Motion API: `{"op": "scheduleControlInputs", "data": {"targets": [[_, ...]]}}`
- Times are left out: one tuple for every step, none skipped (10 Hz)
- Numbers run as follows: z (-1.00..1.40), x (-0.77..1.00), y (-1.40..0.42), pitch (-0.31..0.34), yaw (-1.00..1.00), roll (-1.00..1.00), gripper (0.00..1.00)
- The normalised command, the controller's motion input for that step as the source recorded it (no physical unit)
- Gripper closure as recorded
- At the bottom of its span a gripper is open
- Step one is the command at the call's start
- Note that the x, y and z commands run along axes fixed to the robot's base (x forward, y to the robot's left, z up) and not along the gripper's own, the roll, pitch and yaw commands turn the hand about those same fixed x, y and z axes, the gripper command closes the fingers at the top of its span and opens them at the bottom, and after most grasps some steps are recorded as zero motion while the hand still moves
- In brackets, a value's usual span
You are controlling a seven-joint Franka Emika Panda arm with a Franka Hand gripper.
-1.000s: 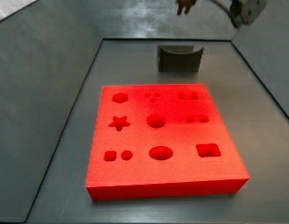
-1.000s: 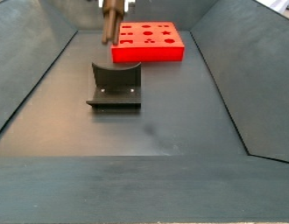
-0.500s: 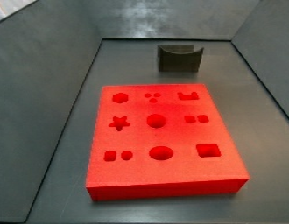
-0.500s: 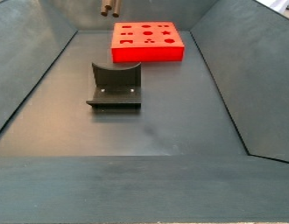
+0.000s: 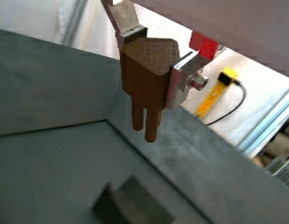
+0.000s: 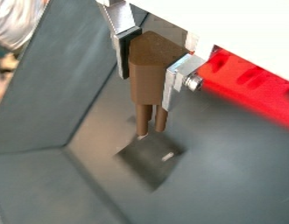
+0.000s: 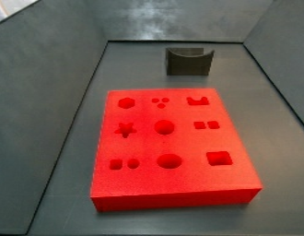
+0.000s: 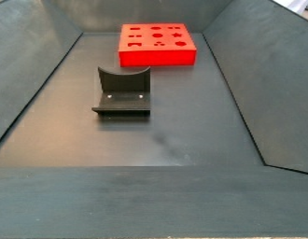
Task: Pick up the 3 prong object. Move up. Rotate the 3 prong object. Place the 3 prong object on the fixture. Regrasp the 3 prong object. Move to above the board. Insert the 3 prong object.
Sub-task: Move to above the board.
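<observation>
The 3 prong object (image 5: pixel 144 77) (image 6: pixel 151 80) is a brown piece with a rounded triangular top and its prongs pointing down. My gripper (image 5: pixel 155 59) (image 6: pixel 153 59) is shut on it, a silver finger (image 5: pixel 185 75) (image 6: pixel 179 77) pressed to each side. It hangs high over the floor, above the fixture (image 6: pixel 151 158) (image 5: pixel 127 199). Neither side view shows the gripper or the piece. In both side views the dark notched fixture (image 7: pixel 188 61) (image 8: pixel 121 91) stands on the floor, a short way from the red board (image 7: pixel 173 143) (image 8: pixel 157 44) with its cut-outs.
Sloping grey walls (image 7: pixel 50 55) (image 8: pixel 250 84) close in the floor on all sides. An edge of the red board (image 6: pixel 255 84) shows beside the gripper in a wrist view. A yellow bar with a black cable lies outside the enclosure.
The gripper with the brown piece has risen out of the top of both side views; a second ago it still showed at their upper edges. Board and fixture have not moved.
</observation>
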Motion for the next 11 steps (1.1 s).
{"op": "scheduleControlInputs", "data": {"targets": [[0.37, -0.49, -1.00, 0.162, -0.07, -1.00, 1.00], [0.38, -0.52, -1.00, 0.162, -0.05, -1.00, 1.00], [0.38, -0.52, -1.00, 0.159, -0.05, -1.00, 1.00], [0.32, -0.45, -0.79, 0.152, -0.03, -1.00, 1.00], [0.21, -0.31, -0.51, 0.148, -0.02, -1.00, 1.00], [0.09, -0.16, -0.20, 0.126, -0.01, -1.00, 1.00], [0.04, -0.11, -0.08, 0.107, 0.00, -1.00, 1.00], [0.04, -0.11, -0.03, 0.043, 0.00, -0.76, 1.00], [0.02, -0.10, -0.01, 0.013, 0.01, -0.61, 1.00], [0.01, -0.07, 0.01, -0.036, 0.00, -0.33, 1.00], [0.00, -0.06, 0.02, -0.043, 0.00, -0.24, 1.00]]}}
